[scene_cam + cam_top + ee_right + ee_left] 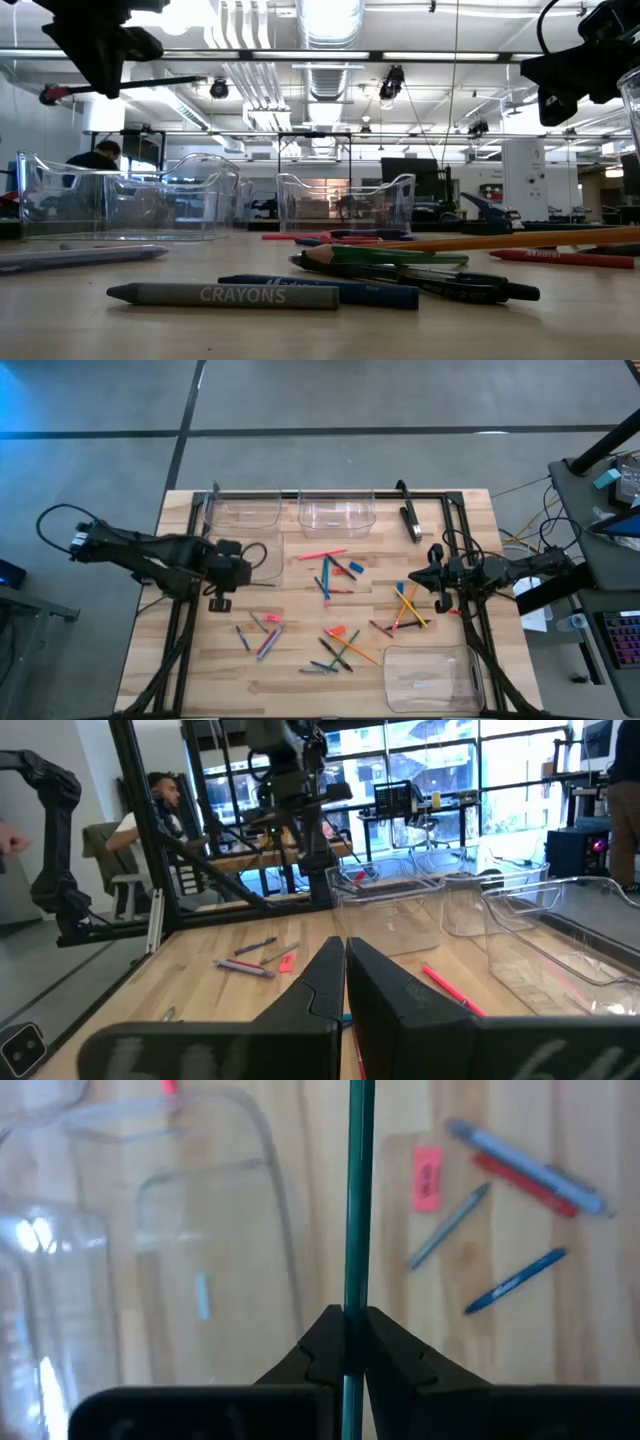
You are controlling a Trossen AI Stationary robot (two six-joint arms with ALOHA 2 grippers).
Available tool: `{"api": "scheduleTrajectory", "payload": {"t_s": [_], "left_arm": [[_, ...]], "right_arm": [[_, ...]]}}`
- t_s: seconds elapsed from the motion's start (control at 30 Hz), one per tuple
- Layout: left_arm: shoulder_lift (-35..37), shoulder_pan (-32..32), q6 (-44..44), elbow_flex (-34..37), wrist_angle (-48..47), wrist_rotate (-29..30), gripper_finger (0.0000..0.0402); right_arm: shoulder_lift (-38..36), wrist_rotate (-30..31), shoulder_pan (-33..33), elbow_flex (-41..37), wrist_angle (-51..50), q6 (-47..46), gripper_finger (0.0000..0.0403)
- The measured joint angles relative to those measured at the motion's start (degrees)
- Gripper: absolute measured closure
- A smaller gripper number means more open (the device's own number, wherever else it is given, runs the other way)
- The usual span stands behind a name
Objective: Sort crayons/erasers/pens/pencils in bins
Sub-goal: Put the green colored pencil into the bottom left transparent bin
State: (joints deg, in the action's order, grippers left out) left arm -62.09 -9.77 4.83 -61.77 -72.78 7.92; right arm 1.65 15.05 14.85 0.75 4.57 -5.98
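Tabletop (560,320): grey stick (222,294) reads "CRAYONS".

A grey floor (330,400) crossed by dark lines surrounds the wooden table (300,630). White ducts (330,35) and pipes run under the ceiling. Large windows (420,770) let daylight in, and a person (165,805) sits beyond.

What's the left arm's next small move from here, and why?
Probably shift over the clear bin beside it, then open. The left gripper is shut on a thin green stick, lifted off the table, with the bin's rim right next to it. The right gripper waits shut above the table's right side, holding nothing. Which kind of stick it is, I can't tell.
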Motion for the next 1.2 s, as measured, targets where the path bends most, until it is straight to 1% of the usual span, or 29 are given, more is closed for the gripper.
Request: {"api": "scheduleTrajectory", "payload": {"t_s": [0.1, 0.17, 0.23, 0.27, 0.43, 0.57, 0.67, 0.77, 0.87, 1.03, 1.13, 1.2], "left_arm": [[1.0, 3.3, -2.0, -0.1, -2.0, 0.7, 0.0393], [1.7, 6.1, -2.4, 0.2, -3.0, 3.0, 0.0393], [2.2, 9.9, -2.8, 1.1, -3.8, 5.9, 0.0393], [2.3, 12.1, -3.8, 1.6, -3.7, 6.4, 0.0393], [0.6, 22.7, -11.5, 5.6, -2.2, 6.5, 0.0393], [-1.5, 27.7, -17.3, 9.6, 2.6, 6.2, 0.0393], [-3.1, 29.4, -20.0, 11.6, 7.1, 6.0, 0.0391], [-4.8, 30.1, -23.0, 12.6, 10.7, 4.6, 0.0377], [-6.5, 30.6, -25.0, 12.6, 13.5, 2.8, 0.0346], [-9.1, 30.8, -24.7, 11.7, 14.0, 2.6, 0.0283], [-9.5, 30.8, -22.1, 9.8, 12.5, 2.6, 0.0254], [-9.2, 30.8, -19.8, 7.3, 11.8, 2.6, 0.0244]], "right_arm": [[0.0, 0.0, 0.0, 0.0, 0.0, 0.0, 0.0394], [0.0, 0.0, 0.0, 0.0, 0.0, 0.0, 0.0394], [0.0, 0.0, 0.0, 0.0, 0.0, 0.0, 0.0394], [0.0, 0.0, 0.0, 0.0, 0.0, 0.0, 0.0394], [0.0, 0.0, 0.0, 0.0, 0.0, 0.0, 0.0394], [0.0, 0.0, 0.0, 0.0, 0.0, 0.0, 0.0394], [0.0, 0.0, 0.0, 0.0, 0.0, 0.0, 0.0394], [0.0, 0.0, 0.0, 0.0, 0.0, 0.0, 0.0394], [0.0, 0.0, 0.0, 0.0, 0.0, 0.0, 0.0394], [0.0, 0.0, 0.0, 0.0, 0.0, 0.0, 0.0394], [0.0, 0.0, 0.0, 0.0, 0.0, 0.0, 0.0394], [0.0, 0.0, 0.0, 0.0, 0.0, 0.0, 0.0394]]}}
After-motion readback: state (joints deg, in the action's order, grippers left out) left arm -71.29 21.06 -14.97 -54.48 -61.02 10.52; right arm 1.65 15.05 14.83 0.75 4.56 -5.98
